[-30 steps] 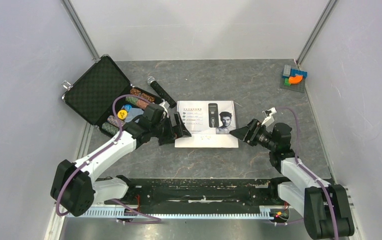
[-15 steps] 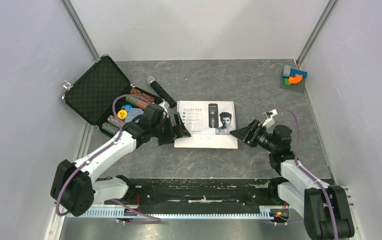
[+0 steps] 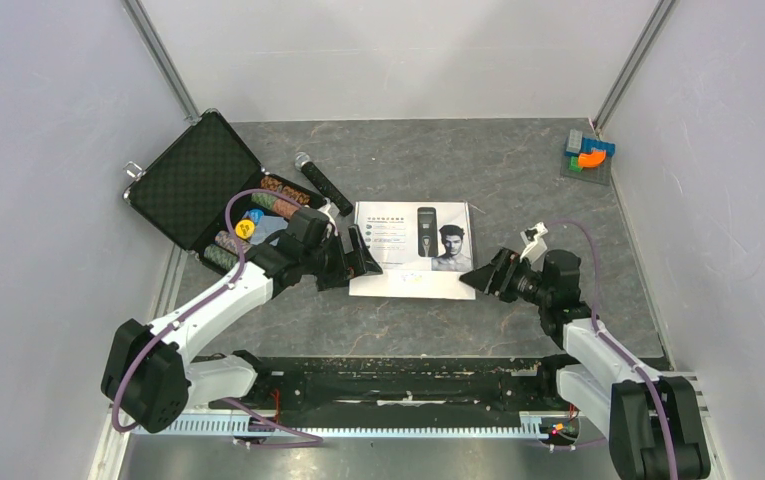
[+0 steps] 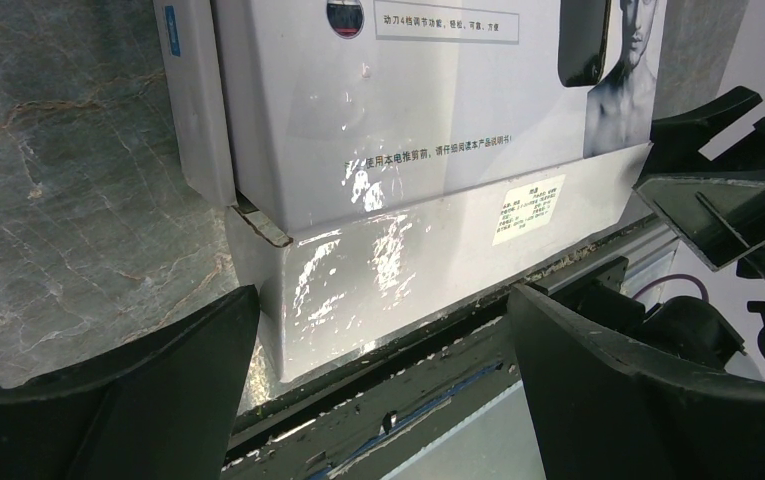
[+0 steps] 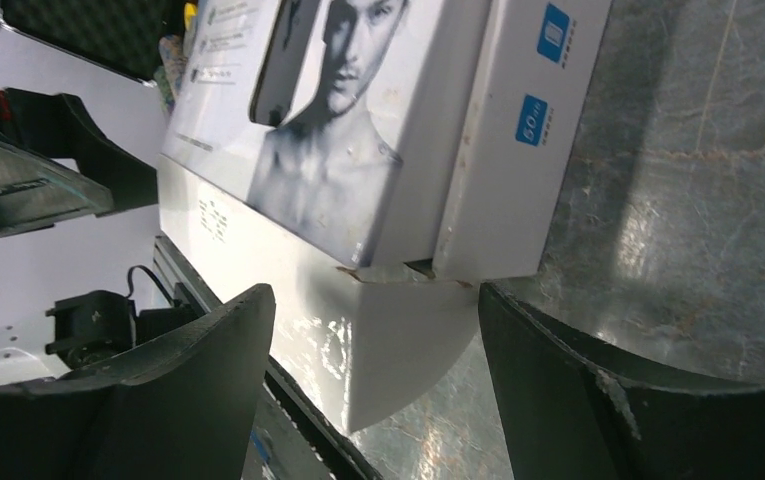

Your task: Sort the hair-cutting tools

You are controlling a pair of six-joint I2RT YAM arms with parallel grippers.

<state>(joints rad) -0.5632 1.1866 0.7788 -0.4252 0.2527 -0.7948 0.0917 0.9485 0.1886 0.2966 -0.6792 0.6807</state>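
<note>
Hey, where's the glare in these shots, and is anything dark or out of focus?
Left wrist view: strong glare on the glossy front flap of the white box. Right wrist view: the same sheen on that flap, a bright patch on the stone table, and its own fingers near-black and soft. Top external view: evenly lit, sharp, no obvious glare.

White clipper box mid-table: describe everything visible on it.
The box is flat, glossy white cardboard, lying face up on the grey table. Its top is printed with a black clipper, a man's portrait and text; the side walls carry blue marks. The near flap is folded open toward the arms, with a small label and a frayed corner. The open left gripper and open right gripper flank its near corners; contact cannot be told.
</note>
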